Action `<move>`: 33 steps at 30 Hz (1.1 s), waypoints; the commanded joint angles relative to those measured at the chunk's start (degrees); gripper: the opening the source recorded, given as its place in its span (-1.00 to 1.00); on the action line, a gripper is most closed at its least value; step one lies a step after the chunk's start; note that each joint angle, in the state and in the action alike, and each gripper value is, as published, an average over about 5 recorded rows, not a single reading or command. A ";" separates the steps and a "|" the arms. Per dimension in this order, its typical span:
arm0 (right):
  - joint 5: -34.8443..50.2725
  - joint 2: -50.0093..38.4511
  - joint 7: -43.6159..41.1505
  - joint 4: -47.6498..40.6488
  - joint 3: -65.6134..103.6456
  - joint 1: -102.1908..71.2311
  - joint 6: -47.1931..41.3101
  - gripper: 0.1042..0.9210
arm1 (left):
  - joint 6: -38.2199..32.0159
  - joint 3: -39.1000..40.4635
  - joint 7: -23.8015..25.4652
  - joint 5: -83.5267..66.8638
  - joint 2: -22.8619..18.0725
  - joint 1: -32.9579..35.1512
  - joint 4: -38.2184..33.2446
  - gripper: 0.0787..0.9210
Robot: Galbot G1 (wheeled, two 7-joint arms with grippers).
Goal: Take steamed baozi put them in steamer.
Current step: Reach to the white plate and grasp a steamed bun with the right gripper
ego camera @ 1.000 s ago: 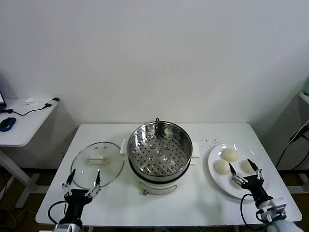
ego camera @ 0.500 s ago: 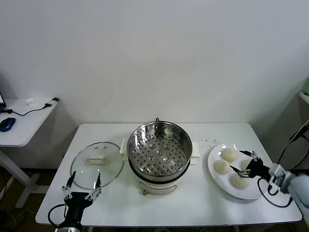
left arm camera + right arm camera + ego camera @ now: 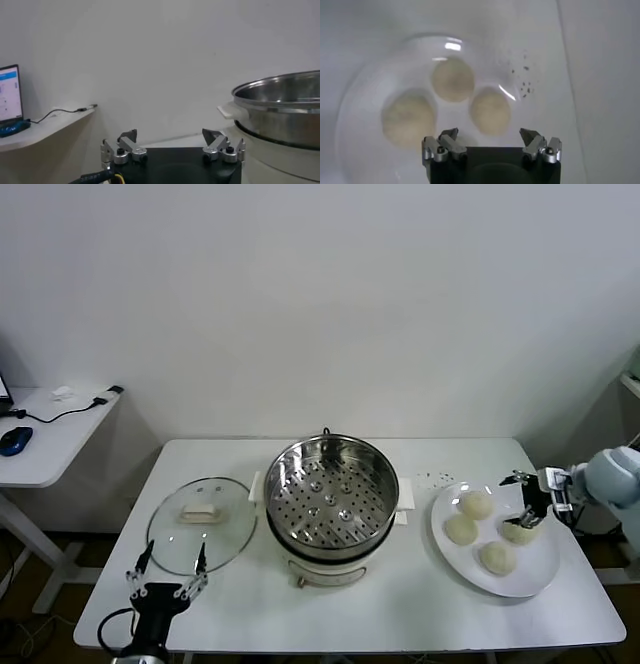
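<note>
Right hand [image 3: 524,499] now farther back over plate [image 3: 545,569].

steamer [image 3: 329,494]: worktop [image 3: 400,604] centre | steamed baozi [image 3: 476,504]: four on plate [image 3: 545,569], right edge | right end effector [image 3: 523,498]: open above them | left end effector [image 3: 168,562]: open, front-left corner

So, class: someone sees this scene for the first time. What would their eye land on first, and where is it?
Probably the shiny steamer, empty at the middle of the white table. Next, four baozi on a white plate to its right, with the open right gripper above that plate's far side. A glass lid lies to the steamer's left, the open left gripper at its near edge.
</note>
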 commanded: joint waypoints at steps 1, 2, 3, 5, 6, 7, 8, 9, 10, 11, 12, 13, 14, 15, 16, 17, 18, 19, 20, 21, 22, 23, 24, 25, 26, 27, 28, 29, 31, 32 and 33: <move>-2.40 9.33 -5.36 -14.08 -26.26 22.92 1.63 0.76 | 0.14 -0.48 -0.15 -0.57 -0.26 0.07 0.52 0.77; -2.05 10.78 -5.45 -15.12 -27.34 23.24 1.58 0.76 | 0.15 -0.58 -0.17 -0.69 -0.26 0.05 0.74 0.77; -1.86 12.02 -5.49 -16.15 -28.10 23.36 1.60 0.76 | 0.14 -0.65 -0.19 -0.80 -0.24 0.02 0.98 0.77; -1.55 14.28 -5.53 -18.49 -29.00 23.23 1.71 0.76 | 0.11 -0.73 -0.25 -0.88 -0.24 -0.06 1.50 0.77; -1.45 15.14 -5.50 -19.50 -29.25 22.96 1.82 0.76 | 0.10 -0.78 -0.28 -0.89 -0.25 -0.10 1.75 0.77; -1.31 15.84 -5.46 -20.35 -29.44 22.66 1.92 0.76 | 0.09 -0.83 -0.31 -0.89 -0.25 -0.14 1.95 0.77; -1.07 16.43 -5.42 -21.06 -29.63 22.26 1.98 0.76 | 0.11 -0.90 -0.33 -0.91 -0.26 -0.19 2.12 0.77; -0.88 16.81 -5.35 -21.52 -29.74 21.77 2.03 0.76 | 0.13 -0.98 -0.35 -0.93 -0.26 -0.25 2.27 0.77; -0.76 17.12 -5.29 -21.86 -29.77 21.30 2.08 0.76 | 0.15 -1.06 -0.35 -0.96 -0.24 -0.31 2.41 0.77; -0.72 17.39 -5.23 -22.21 -29.70 20.82 2.12 0.76 | 0.18 -1.15 -0.35 -0.99 -0.20 -0.39 2.55 0.77; -0.78 17.68 -5.14 -22.57 -29.50 20.29 2.20 0.76 | 0.22 -1.22 -0.35 -1.02 -0.15 -0.50 2.71 0.77; -0.94 18.00 -5.05 -23.00 -29.18 19.80 2.29 0.76 | 0.25 -1.29 -0.34 -1.03 -0.10 -0.63 2.86 0.77; -1.14 18.33 -4.94 -23.46 -28.83 19.39 2.37 0.76 | 0.29 -1.33 -0.34 -1.04 -0.07 -0.76 3.00 0.77; -1.46 18.66 -4.82 -23.91 -28.46 18.97 2.48 0.76 | 0.33 -1.36 -0.34 -1.04 -0.05 -0.91 3.12 0.77; -1.90 18.96 -4.69 -24.32 -28.12 18.60 2.64 0.76 | 0.38 -1.36 -0.34 -1.04 -0.04 -1.03 3.21 0.77; -2.28 19.19 -4.60 -24.63 -27.86 18.29 2.77 0.76 | 0.42 -1.34 -0.33 -1.04 -0.04 -1.12 3.27 0.77; -2.63 19.37 -4.50 -24.86 -27.63 18.01 2.87 0.76 | 0.44 -1.30 -0.33 -1.03 -0.04 -1.18 3.34 0.77; -2.95 19.51 -4.42 -25.06 -27.40 17.71 2.95 0.76 | 0.44 -1.26 -0.33 -1.02 -0.05 -1.22 3.41 0.77; -3.15 19.62 -4.33 -25.22 -27.20 17.43 3.01 0.76 | 0.43 -1.21 -0.33 -1.01 -0.07 -1.22 3.47 0.77; -3.32 19.73 -4.24 -25.37 -26.91 17.11 3.02 0.76 | 0.40 -1.18 -0.33 -0.99 -0.07 -1.22 3.55 0.77; -3.57 19.87 -4.09 -25.56 -26.42 16.75 3.04 0.76 | 0.38 -1.17 -0.33 -0.98 -0.07 -1.21 3.63 0.77; -3.82 20.00 -3.94 -25.72 -25.90 16.41 3.08 0.76 | 0.35 -1.18 -0.33 -0.98 -0.07 -1.19 3.69 0.77; -4.17 20.17 -3.78 -25.94 -25.25 16.08 3.20 0.76 | 0.33 -1.21 -0.34 -0.98 -0.06 -1.16 3.74 0.77; -4.53 20.32 -3.63 -26.13 -24.61 15.76 3.31 0.76 | 0.30 -1.26 -0.34 -0.99 -0.04 -1.13 3.78 0.77; -4.77 20.45 -3.52 -26.26 -24.09 15.51 3.41 0.76 | 0.28 -1.30 -0.35 -0.99 -0.02 -1.09 3.79 0.77; -4.93 20.54 -3.46 -26.34 -23.73 15.29 3.47 0.76 | 0.25 -1.34 -0.35 -1.01 0.00 -1.06 3.79 0.77; -5.09 20.62 -3.43 -26.39 -23.38 15.08 3.51 0.76 | 0.23 -1.38 -0.35 -1.02 0.02 -1.02 3.78 0.77; -5.15 20.65 -3.43 -26.36 -23.11 14.90 3.50 0.75 | 0.21 -1.40 -0.36 -1.04 0.03 -0.99 3.76 0.77; -5.21 20.72 -3.49 -26.28 -22.59 14.61 3.49 0.73 | 0.17 -1.42 -0.37 -1.06 0.03 -0.94 3.72 0.77; -5.22 20.74 -3.56 -26.21 -22.37 14.53 3.51 0.69 | 0.16 -1.41 -0.37 -1.06 0.02 -0.90 3.70 0.77; -5.19 20.75 -3.63 -26.13 -22.17 14.47 3.55 0.66 | 0.15 -1.40 -0.38 -1.06 0.02 -0.87 3.68 0.77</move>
